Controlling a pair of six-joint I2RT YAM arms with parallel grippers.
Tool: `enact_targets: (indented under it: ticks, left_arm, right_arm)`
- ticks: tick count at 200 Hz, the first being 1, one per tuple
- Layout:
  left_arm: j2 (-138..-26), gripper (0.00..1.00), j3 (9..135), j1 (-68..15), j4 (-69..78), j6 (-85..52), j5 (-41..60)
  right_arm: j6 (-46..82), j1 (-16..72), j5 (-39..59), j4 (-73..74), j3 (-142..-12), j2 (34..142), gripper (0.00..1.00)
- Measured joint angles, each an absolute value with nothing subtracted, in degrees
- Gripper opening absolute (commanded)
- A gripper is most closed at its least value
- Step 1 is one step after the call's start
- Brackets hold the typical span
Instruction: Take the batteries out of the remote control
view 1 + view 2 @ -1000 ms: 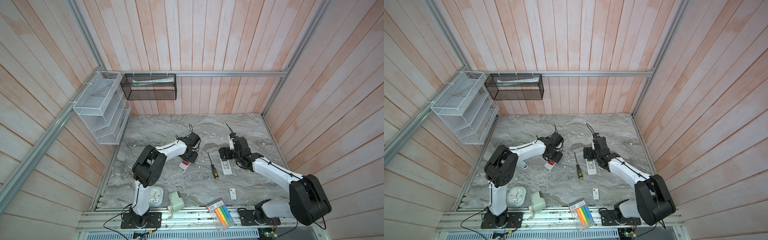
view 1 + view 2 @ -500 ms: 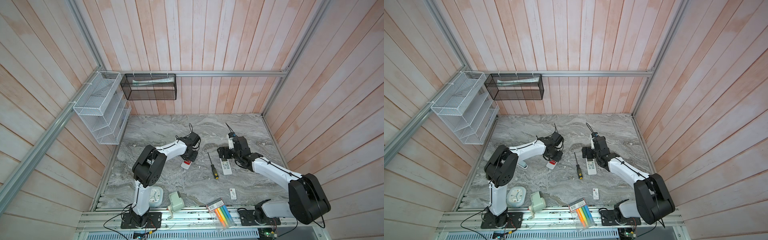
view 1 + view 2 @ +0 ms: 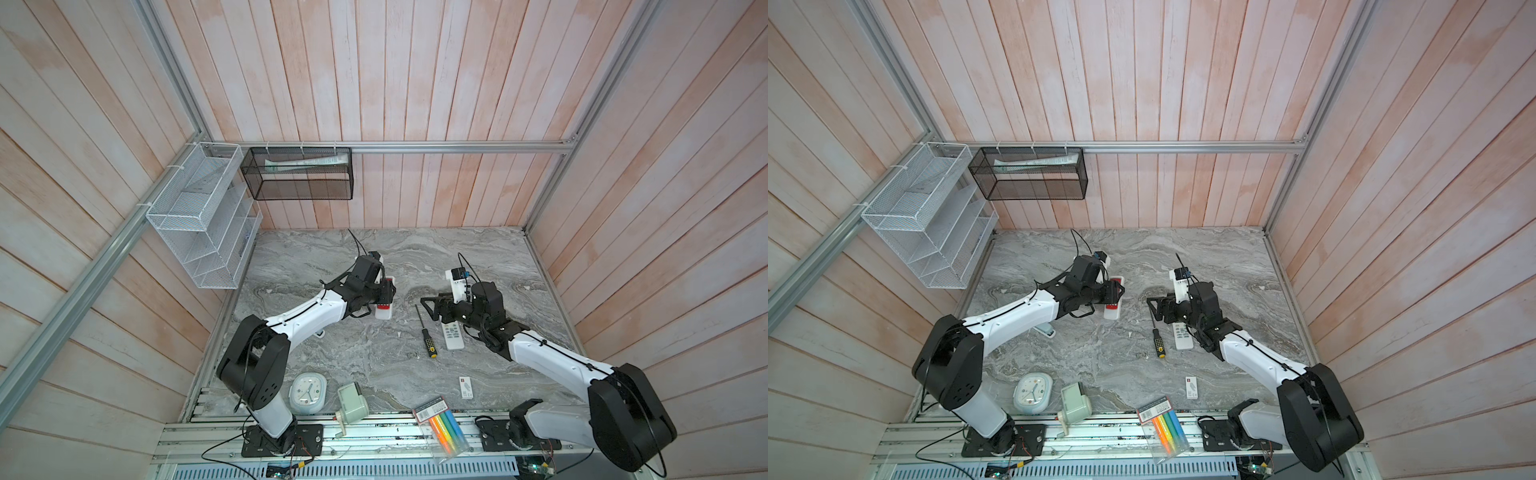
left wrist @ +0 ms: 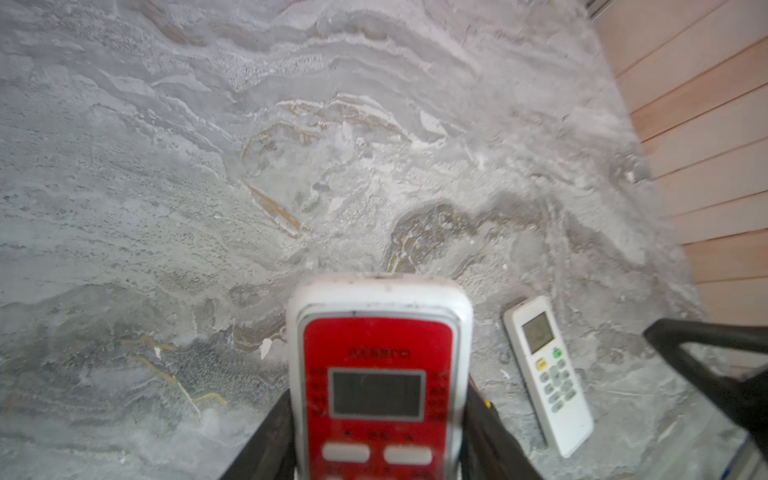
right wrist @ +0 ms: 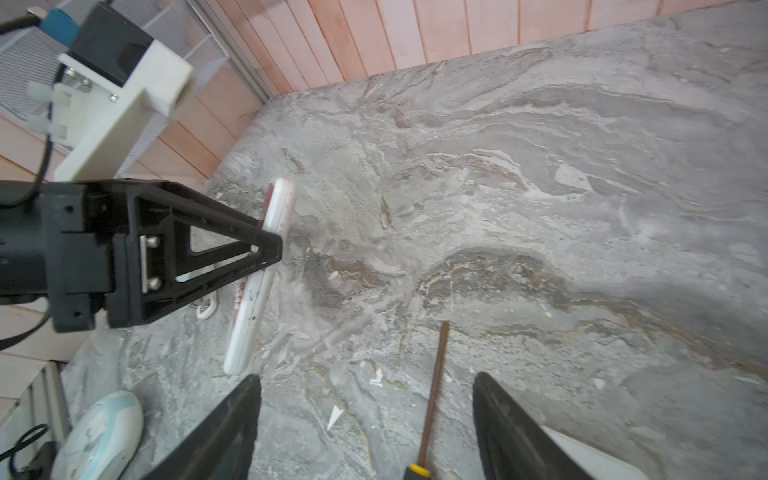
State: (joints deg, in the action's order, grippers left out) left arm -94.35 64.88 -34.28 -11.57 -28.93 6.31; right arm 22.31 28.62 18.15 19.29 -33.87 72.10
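Observation:
A red-faced white remote control (image 4: 377, 332) sits between the fingers of my left gripper (image 4: 378, 419), which is shut on its two long sides; both top views show it at mid-table (image 3: 383, 312) (image 3: 1112, 311). My right gripper (image 5: 365, 378) is open and holds nothing. It hovers low over the metal shaft of a screwdriver (image 5: 434, 386), a short way right of the red remote (image 5: 253, 291). A second, all-white remote (image 3: 453, 334) (image 4: 548, 374) lies flat under the right wrist. The batteries are hidden.
The black-and-yellow screwdriver (image 3: 426, 336) lies between the arms. Along the front edge are a round clock (image 3: 307, 392), a pale green device (image 3: 352, 401), a highlighter packet (image 3: 442, 428) and a small white card (image 3: 466, 387). Wire racks (image 3: 199, 216) hang on the left wall.
My left gripper has carried the red remote slightly toward the back. The right gripper has shifted left toward it, and its jaws have narrowed a little.

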Motion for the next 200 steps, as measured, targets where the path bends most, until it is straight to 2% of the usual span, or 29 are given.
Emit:
enact_targets:
  ticks: [69,104,139,200]
  left_arm:
    - [-89.89,0.42,57.39,-34.30,0.10,-39.35,9.91]
    - [-88.71,0.42,57.04,-34.30,2.42,-41.10,10.04]
    - [-87.99,0.42,56.16,-34.30,3.29,-41.69,10.02]
    - [-87.96,0.42,55.27,-34.30,3.62,-41.71,9.82]
  right_arm:
    - [24.14,36.56,19.81,22.85,-39.13,79.20,0.69]
    - [25.26,39.00,19.31,23.86,-42.15,83.33,0.59]
    - [27.03,39.40,18.52,25.41,-43.13,86.46,0.45]
    - [28.93,40.12,18.55,28.64,-44.73,90.08,0.29]
